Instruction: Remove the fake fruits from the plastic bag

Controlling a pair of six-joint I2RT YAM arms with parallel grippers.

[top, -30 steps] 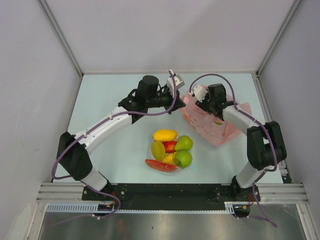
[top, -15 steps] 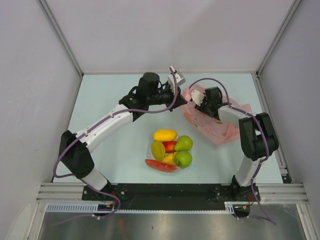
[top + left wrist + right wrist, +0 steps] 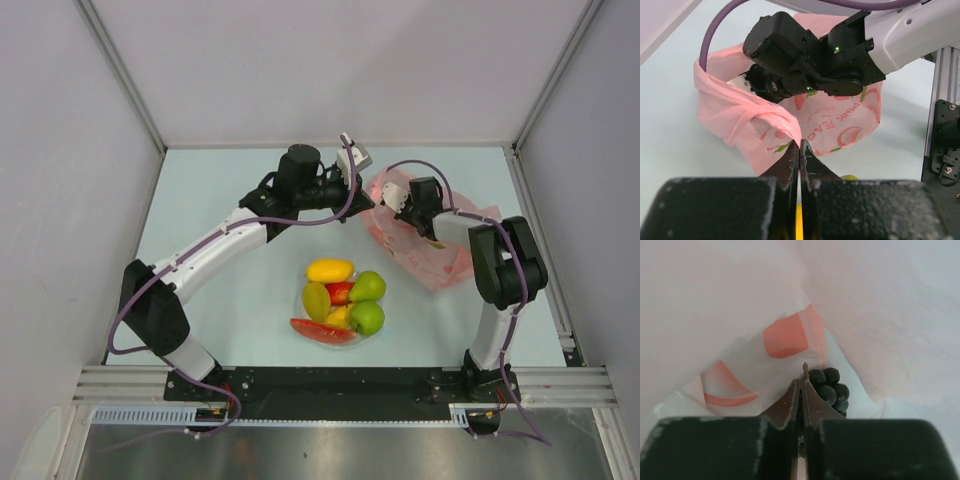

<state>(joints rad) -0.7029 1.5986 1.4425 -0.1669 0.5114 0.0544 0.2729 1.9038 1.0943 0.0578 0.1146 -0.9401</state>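
Over pale table [image 3: 220, 180], upper right: draw out grape bunch [image 3: 832, 387] pinched in right gripper [image 3: 801, 385] slowly, plastic bag [image 3: 440, 262] rim clamped by left gripper [image 3: 799, 147].

The left arm [image 3: 215, 245] is stretched from the near left diagonally toward the far middle, with its elbow kept low and its wrist turned to the right. The left tool [image 3: 799, 145] is clamped tight. Its two fingers are pressed flat against each other, and a fold of the plastic bag [image 3: 730, 115] is caught at their tips.

The right arm [image 3: 500, 270] is folded tightly. Its upper link is raised steeply and its forearm is angled down and to the left. The right tool [image 3: 801, 385] is sunk inside the bag. Its fingers are drawn to a thin slit and pinched on the stem of the grape bunch [image 3: 832, 387].
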